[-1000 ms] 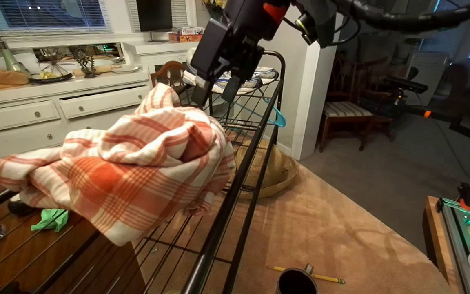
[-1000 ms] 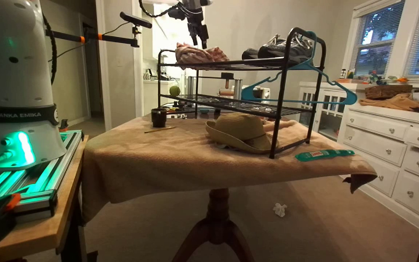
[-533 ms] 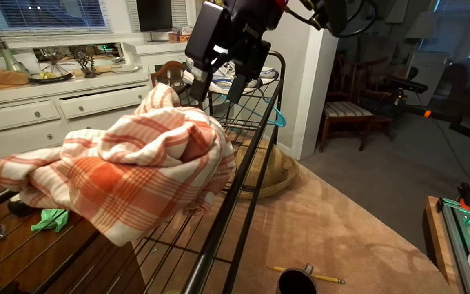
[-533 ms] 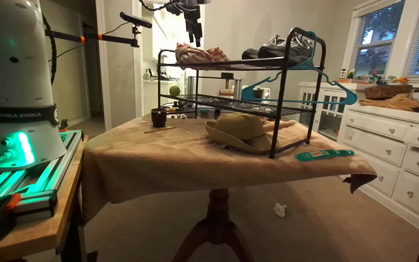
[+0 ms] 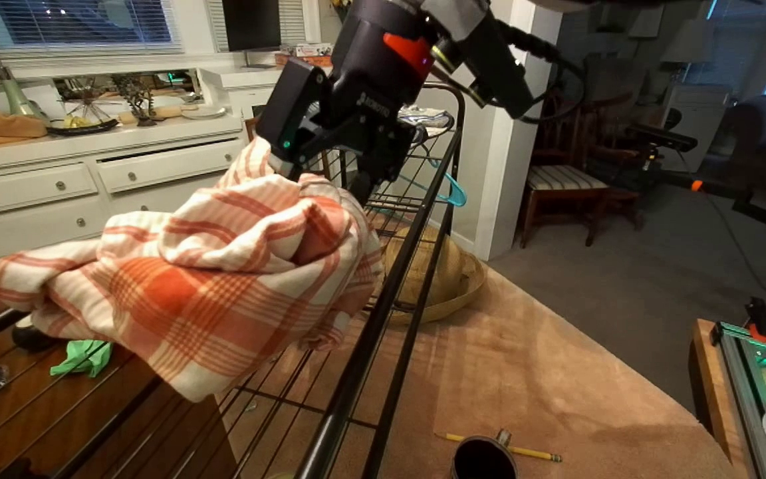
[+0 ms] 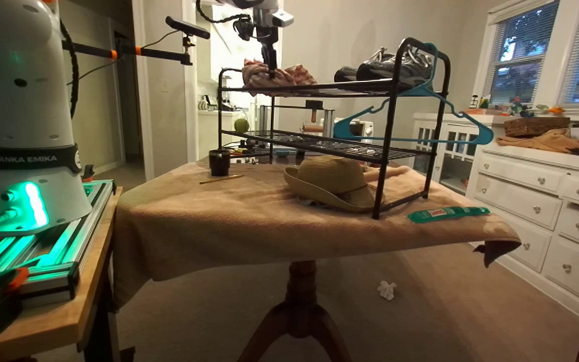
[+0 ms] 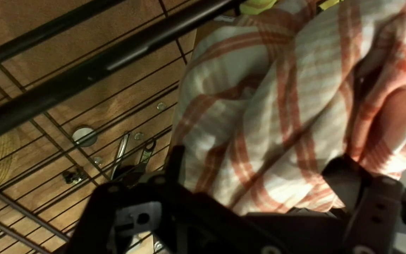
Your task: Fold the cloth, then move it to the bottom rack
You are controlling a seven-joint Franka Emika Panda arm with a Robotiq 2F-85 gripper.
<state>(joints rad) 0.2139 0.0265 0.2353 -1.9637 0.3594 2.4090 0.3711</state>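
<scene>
The cloth is white with red-orange plaid stripes and lies in a crumpled heap on the rack's top shelf. It shows in both exterior views (image 5: 223, 266) (image 6: 302, 75) and fills much of the wrist view (image 7: 266, 116). My gripper (image 5: 326, 183) is low at the far side of the heap in an exterior view. In the wrist view the gripper (image 7: 261, 165) has its jaws wide apart, with cloth between and below them. The fingertips are partly hidden by cloth in an exterior view. The black wire rack's lower shelf (image 6: 314, 142) shows under the top shelf.
Shoes (image 6: 395, 73) stand at the other end of the top shelf. A blue hanger (image 6: 463, 141) hangs from that end. A straw hat (image 6: 332, 176), a dark mug (image 6: 219, 162), a pencil (image 6: 221, 179) and a green packet (image 6: 448, 214) lie on the table.
My gripper has turned and come down from above the rack to the cloth, its fingers now at the heap. The jaws stay apart. The cloth has not visibly moved.
</scene>
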